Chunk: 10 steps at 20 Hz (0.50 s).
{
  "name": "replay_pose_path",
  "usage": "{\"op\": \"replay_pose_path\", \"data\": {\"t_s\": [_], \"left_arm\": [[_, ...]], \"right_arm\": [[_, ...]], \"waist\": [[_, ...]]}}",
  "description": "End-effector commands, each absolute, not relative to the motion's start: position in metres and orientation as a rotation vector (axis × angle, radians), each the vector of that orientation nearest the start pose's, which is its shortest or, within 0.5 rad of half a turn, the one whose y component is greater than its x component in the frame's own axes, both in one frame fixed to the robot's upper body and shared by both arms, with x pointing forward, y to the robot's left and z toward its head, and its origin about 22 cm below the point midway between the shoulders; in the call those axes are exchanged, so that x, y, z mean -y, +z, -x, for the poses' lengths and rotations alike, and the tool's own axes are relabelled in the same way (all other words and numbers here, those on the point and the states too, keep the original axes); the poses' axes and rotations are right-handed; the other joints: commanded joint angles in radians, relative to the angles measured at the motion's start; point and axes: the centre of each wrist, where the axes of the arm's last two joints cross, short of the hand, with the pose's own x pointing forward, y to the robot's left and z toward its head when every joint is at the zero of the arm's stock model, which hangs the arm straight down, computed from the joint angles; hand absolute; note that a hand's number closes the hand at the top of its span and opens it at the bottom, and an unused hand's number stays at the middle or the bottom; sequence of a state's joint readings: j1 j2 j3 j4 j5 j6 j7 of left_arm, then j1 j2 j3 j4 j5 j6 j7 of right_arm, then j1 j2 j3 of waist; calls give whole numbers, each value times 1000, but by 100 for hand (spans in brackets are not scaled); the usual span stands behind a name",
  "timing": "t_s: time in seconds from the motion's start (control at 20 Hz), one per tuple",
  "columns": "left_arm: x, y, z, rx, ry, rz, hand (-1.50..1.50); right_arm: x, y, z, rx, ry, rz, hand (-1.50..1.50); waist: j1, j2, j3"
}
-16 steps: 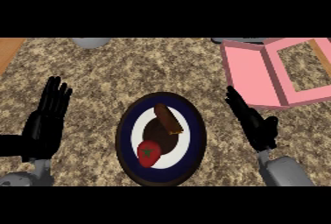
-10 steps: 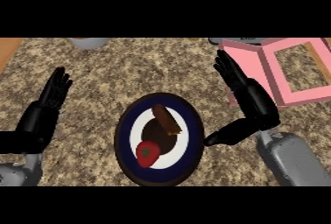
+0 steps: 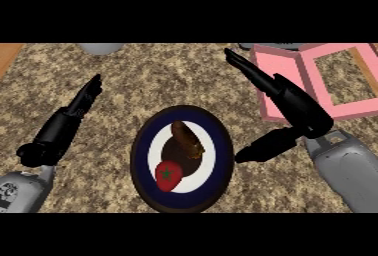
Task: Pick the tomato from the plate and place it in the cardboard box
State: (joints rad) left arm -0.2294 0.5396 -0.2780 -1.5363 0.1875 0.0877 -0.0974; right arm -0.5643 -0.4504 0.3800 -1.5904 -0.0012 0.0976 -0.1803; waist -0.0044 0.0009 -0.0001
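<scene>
Right hand [image 3: 291, 100] open beside plate [image 3: 144, 150]; tomato [image 3: 169, 175] (with brown food) there.

black hands [image 3: 299, 105], grey forearms [image 3: 347, 167]

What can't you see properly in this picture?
- Head view: the pink box runs off the right edge, and the right hand covers its left side.
- The grey thing at the top edge is cut off; cannot tell what it is.
- The brown food beside the tomato on the plate cannot be identified.
</scene>
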Motion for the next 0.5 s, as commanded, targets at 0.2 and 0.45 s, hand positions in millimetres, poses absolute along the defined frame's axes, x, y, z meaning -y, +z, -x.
{"op": "replay_pose_path", "data": {"t_s": [0.2,0.45], "left_arm": [[-270,63,-287,1738,-540,-119,0],[-263,63,-288,1738,-544,-109,0]], "right_arm": [[140,168,-314,2077,1423,29,-150],[116,188,-288,1856,1778,182,-150]], "waist": [[13,-1,-1],[4,-7,-2]]}}
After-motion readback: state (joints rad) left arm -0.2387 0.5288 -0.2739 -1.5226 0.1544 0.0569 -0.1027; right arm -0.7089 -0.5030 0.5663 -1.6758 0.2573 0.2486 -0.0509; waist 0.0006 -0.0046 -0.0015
